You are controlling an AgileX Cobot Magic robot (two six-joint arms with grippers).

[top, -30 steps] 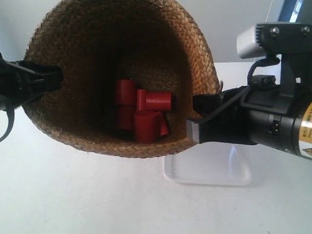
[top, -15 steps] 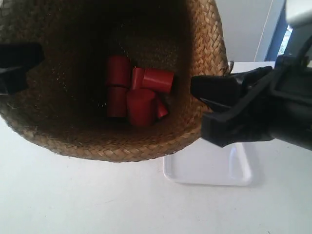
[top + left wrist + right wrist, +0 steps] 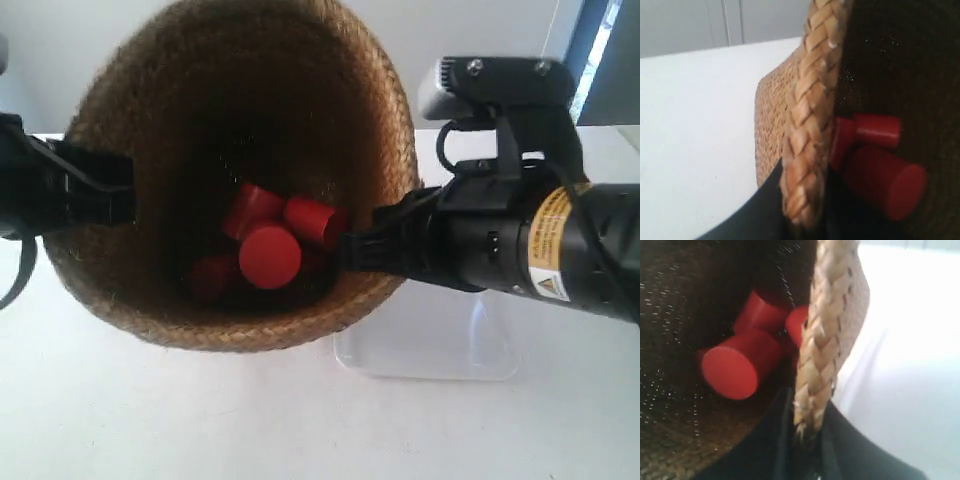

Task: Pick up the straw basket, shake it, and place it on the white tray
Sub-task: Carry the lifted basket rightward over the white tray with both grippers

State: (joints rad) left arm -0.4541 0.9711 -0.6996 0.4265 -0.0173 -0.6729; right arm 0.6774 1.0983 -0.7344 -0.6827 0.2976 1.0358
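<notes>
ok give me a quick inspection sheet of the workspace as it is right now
surface: plain white table.
job's things: straw basket held at opposite sides of its rim, mouth facing the exterior camera; white tray flat on the table, partly hidden by the basket and an arm.
clutter: red cylinders loose inside the basket; nothing else seen.
grippers: left gripper and right gripper each shut on the basket's rim.
cables: black cable looped on the arm at the exterior view's right.
surroundings: pale wall behind.

Black arm at the exterior view's right (image 3: 480, 245) bears a yellow label (image 3: 548, 262), grey screwed housing (image 3: 495, 85), black cable (image 3: 441, 150)
</notes>
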